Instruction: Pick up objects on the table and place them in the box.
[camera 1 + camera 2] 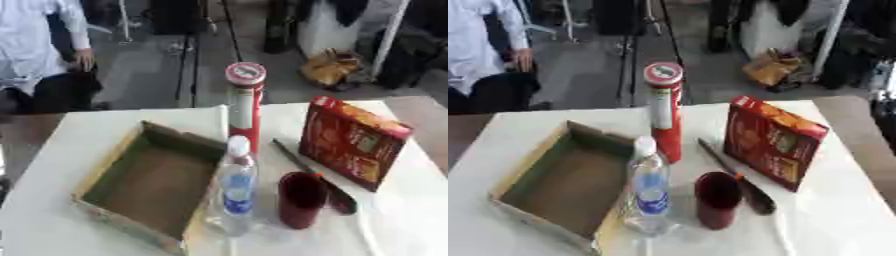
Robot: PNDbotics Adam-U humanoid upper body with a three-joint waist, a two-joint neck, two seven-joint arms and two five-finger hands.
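Observation:
An open cardboard box (pixel 114 162) lies on the left half of the white table, and I see nothing inside it. Just right of the box stands a clear water bottle (pixel 234 187) with a blue label and white cap. Behind it rises a tall red tube can (pixel 244 107) with a white lid. A dark red cup (pixel 301 199) stands upright to the right of the bottle. A long dark utensil (pixel 317 179) with an orange spot lies behind the cup. A red snack box (pixel 352 141) stands upright at the right. Neither hand shows in any view.
The white table (pixel 52 220) ends at its far edge behind the can. Beyond it lies grey floor with stands, bags and a yellow sack (pixel 331 67). A person in a pale shirt (pixel 35 45) sits at the far left, away from the table.

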